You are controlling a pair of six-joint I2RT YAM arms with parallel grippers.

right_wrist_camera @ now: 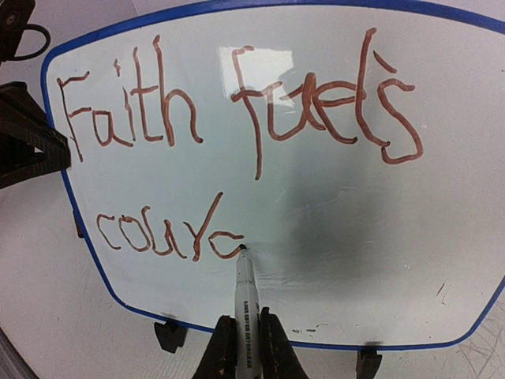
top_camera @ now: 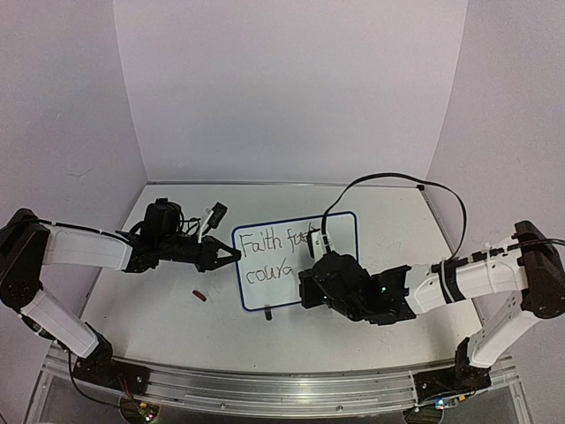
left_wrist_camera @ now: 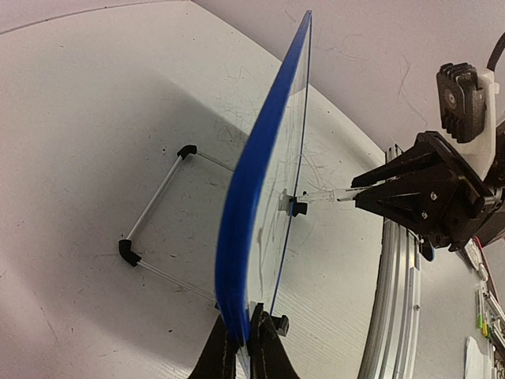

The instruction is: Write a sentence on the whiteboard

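Just 1 whiteboard, standing up on 2 black feet in the middle of the desk. On it, 2 lines of the sentence: "Faith fuels" on top and "coura" below, not yet finished. 1 marker. 1 small red thing lying on the desk, left of the board and apart from it. 2 arms. From the left, the left arm stretched out low, with the left end effector pinched tight on the board's blue side rim. From the right, the right arm bent in, with the right end effector squeezed around the marker, tip touching the board right after the last letter.
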